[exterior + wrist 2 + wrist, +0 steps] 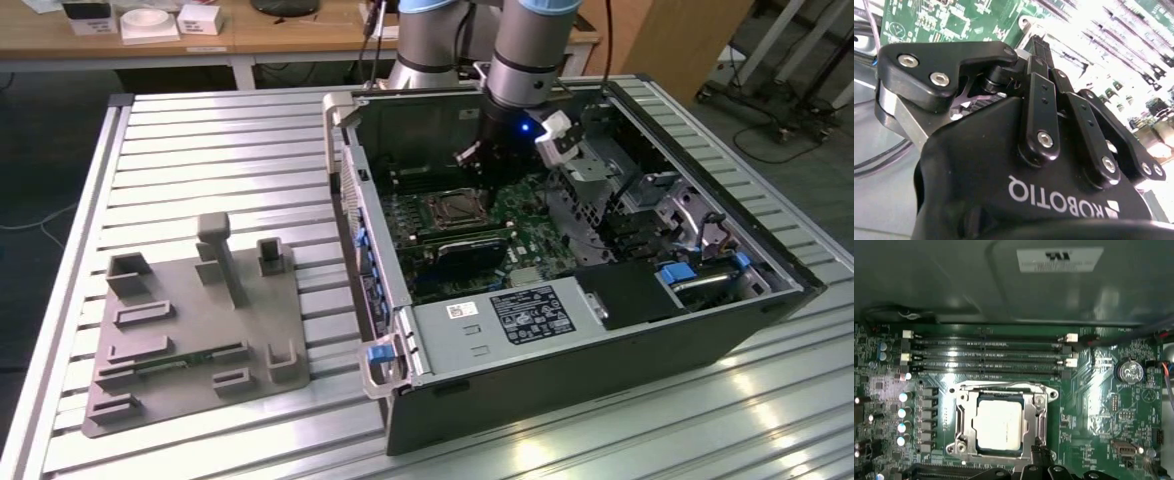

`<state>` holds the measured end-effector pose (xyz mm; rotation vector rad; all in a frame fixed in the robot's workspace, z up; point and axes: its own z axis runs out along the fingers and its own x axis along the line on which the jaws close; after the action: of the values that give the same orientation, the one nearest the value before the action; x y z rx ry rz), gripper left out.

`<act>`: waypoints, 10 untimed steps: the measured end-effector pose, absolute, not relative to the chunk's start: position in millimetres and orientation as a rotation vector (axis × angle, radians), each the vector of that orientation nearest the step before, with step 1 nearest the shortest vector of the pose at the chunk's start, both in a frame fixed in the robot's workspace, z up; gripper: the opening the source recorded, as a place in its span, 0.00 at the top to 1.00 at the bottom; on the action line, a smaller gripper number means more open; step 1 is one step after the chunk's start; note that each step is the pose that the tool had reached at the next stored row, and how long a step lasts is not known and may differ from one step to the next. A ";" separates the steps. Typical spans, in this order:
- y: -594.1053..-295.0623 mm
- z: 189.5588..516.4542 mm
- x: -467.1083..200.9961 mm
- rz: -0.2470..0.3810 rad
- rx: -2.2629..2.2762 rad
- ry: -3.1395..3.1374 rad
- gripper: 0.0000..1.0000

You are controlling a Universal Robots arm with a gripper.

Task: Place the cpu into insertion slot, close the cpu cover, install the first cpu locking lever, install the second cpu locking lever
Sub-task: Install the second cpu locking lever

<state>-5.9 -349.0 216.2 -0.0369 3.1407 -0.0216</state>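
Observation:
The cpu (999, 425), a silvery square, lies flat in the insertion slot (454, 210) on the green motherboard. The cpu cover (965, 426) is folded down around it, framing the chip. One thin locking lever (1004, 385) runs along the socket edge beside the memory slots, and another (1043, 417) runs along an adjacent edge. My gripper (1040, 454) is shut with nothing in it. Its tip hovers just off the socket corner near that second lever. In the exterior view the gripper (481, 168) hangs inside the open case at the socket's right side. The second wrist view shows the gripper (1035, 40) over the board.
Several long memory slots (989, 357) lie beside the socket, with a coin battery (1130, 372) further along. The case walls (350, 200) and a labelled metal housing (527, 320) hem in the board. A grey fixture (200, 330) stands on the slatted table at the exterior view's left.

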 end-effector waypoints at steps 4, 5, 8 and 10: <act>-352.8 216.3 -5.9 -0.022 -0.037 3.141 0.90; -353.2 216.7 -5.9 -0.022 -0.037 3.141 0.90; -353.8 221.0 -5.9 -0.022 -0.037 3.142 0.90; -354.1 223.4 -5.9 -0.022 -0.037 3.142 0.90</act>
<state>-5.9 -354.1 223.4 -0.0370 3.1419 -0.0216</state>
